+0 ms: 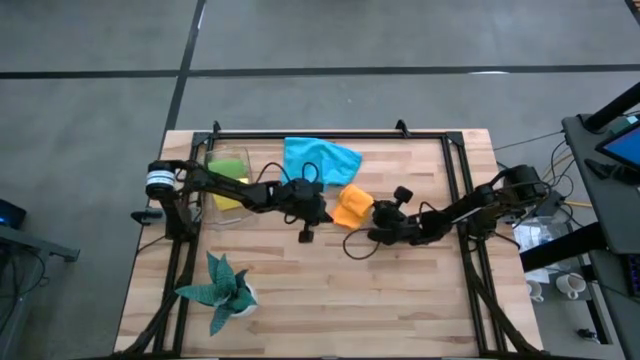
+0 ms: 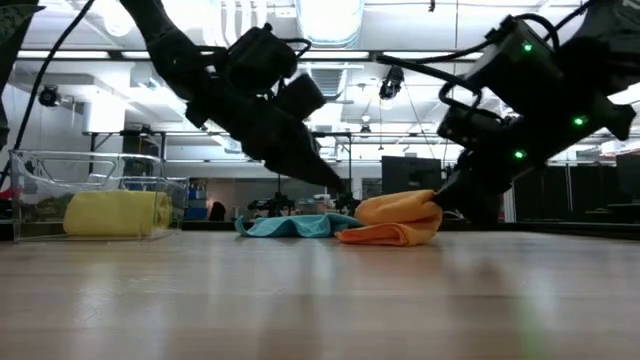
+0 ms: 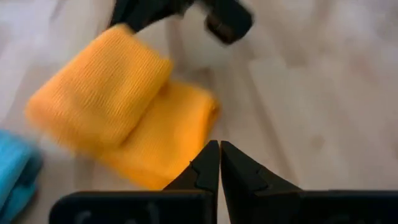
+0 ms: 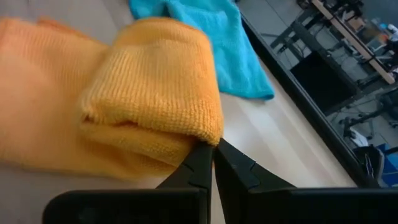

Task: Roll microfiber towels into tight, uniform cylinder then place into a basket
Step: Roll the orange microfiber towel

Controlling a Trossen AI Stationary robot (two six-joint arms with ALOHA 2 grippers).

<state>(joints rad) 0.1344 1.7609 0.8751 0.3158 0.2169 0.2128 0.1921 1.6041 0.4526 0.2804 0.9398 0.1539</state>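
The orange towel (image 1: pixel 352 207) lies mid-table, its far part rolled up and the near part flat (image 3: pixel 168 143). My left gripper (image 1: pixel 323 212) is shut at the towel's left side. My right gripper (image 1: pixel 374 222) is shut at the towel's right end. The blue towel (image 1: pixel 320 160) lies crumpled behind the orange towel. The clear basket (image 1: pixel 212 212) stands at the left. A yellow roll (image 2: pixel 118 213) and a lime green towel (image 1: pixel 228 166) lie inside the basket. My left gripper's shut tips (image 3: pixel 211 155) stand at the edge of the towel's flat part (image 3: pixel 186 146), slanting down from the table's left; whether they touch it I cannot tell. My right gripper's shut tips (image 4: pixel 208 155) meet the lower corner of the roll's end (image 4: pixel 208 134), slanting down from the table's right. The towel rests on the table.
A dark teal plant in a white pot (image 1: pixel 222 290) stands near the front left. A black metal frame (image 1: pixel 330 133) runs along the table's far edge and both sides. Bare wood lies in front of the towels.
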